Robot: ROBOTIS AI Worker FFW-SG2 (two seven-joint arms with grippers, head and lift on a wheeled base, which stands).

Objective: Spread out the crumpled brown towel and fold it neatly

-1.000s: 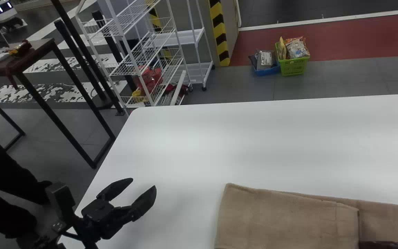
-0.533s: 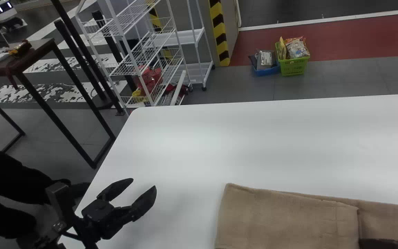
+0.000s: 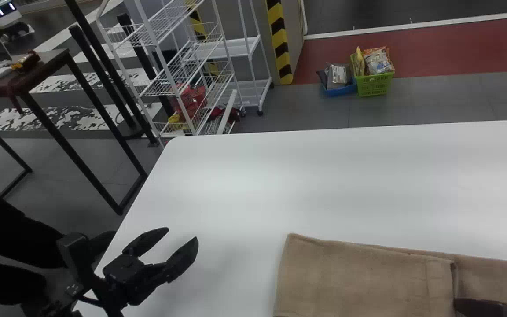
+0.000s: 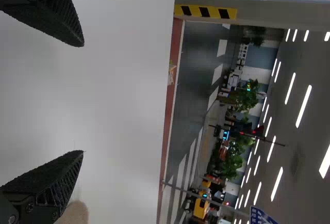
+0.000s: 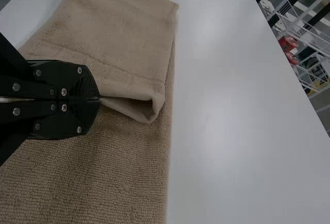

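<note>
The brown towel (image 3: 363, 277) lies flat at the table's near right, its left part folded over on top of the rest. At the folded flap's right edge is my right gripper (image 3: 458, 304), low in the head view. In the right wrist view the right gripper (image 5: 99, 99) is shut on the flap's edge, which bulges up in a small open loop beside the fingers, above the lower layer of towel (image 5: 118, 172). My left gripper (image 3: 183, 233) stays parked over the table's left side, open and holding nothing; the left wrist view shows the left gripper (image 4: 82, 98) with fingers wide apart.
The white table (image 3: 324, 185) extends beyond and left of the towel. Past its far edge stand a white wire rack (image 3: 183, 70) and a green basket (image 3: 374, 84) on the floor. A person's dark-clothed legs are at the lower left, near my left arm.
The right gripper has shifted slightly left and away from the robot, and the flap's right edge has moved slightly left with it. My left gripper has barely moved.
</note>
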